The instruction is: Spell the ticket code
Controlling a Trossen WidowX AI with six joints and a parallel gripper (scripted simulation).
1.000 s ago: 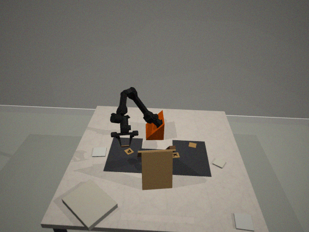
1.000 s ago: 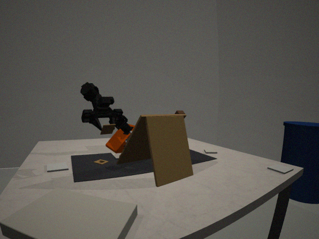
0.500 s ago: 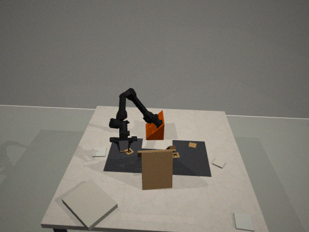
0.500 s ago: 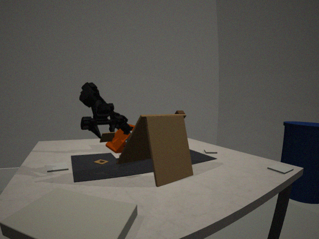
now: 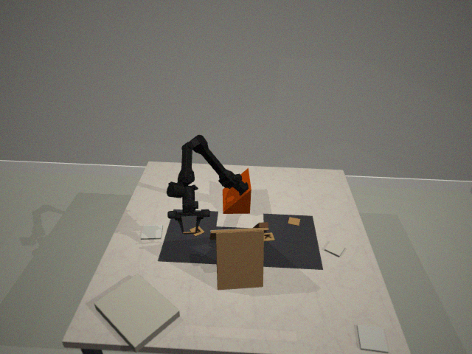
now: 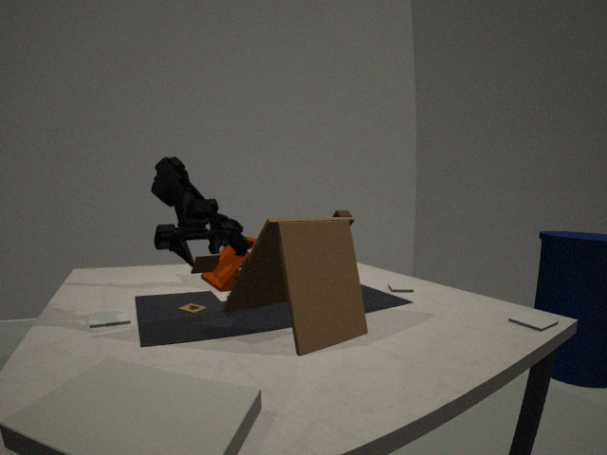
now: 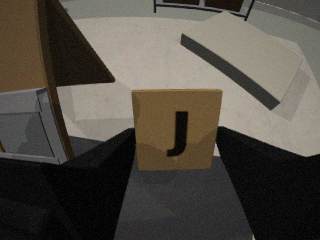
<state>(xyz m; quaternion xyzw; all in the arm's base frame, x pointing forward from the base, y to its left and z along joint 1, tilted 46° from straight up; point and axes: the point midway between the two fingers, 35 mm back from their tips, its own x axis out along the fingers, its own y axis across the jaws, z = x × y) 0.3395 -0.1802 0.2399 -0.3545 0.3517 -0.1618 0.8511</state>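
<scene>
My gripper [image 5: 189,225] [image 6: 192,258] [image 7: 176,134] is shut on a tan letter tile marked J [image 7: 176,130] [image 6: 206,263]. It holds the tile upright, a little above the left part of the dark mat [image 5: 297,251] [image 6: 161,328]. A second tile [image 5: 198,231] [image 6: 192,307] lies on the mat just below the gripper. A tile marked K [image 5: 268,236] and a blank-looking tile [image 5: 293,220] lie on the mat's right part. The brown tent-shaped board [image 5: 240,259] [image 6: 319,279] [image 7: 20,27] stands mid-mat; its rail side faces away from the top and exterior views. An orange wedge [image 5: 237,198] [image 6: 224,271] stands behind it.
A thick grey slab [image 5: 135,310] [image 6: 122,406] [image 7: 247,54] lies at the table's front left. Thin grey plates lie at the left [image 5: 151,231] [image 6: 107,318], at the right [image 5: 334,249] [image 6: 399,288] and at the front right corner [image 5: 372,337] [image 6: 534,321]. A blue bin [image 6: 573,303] stands beside the table.
</scene>
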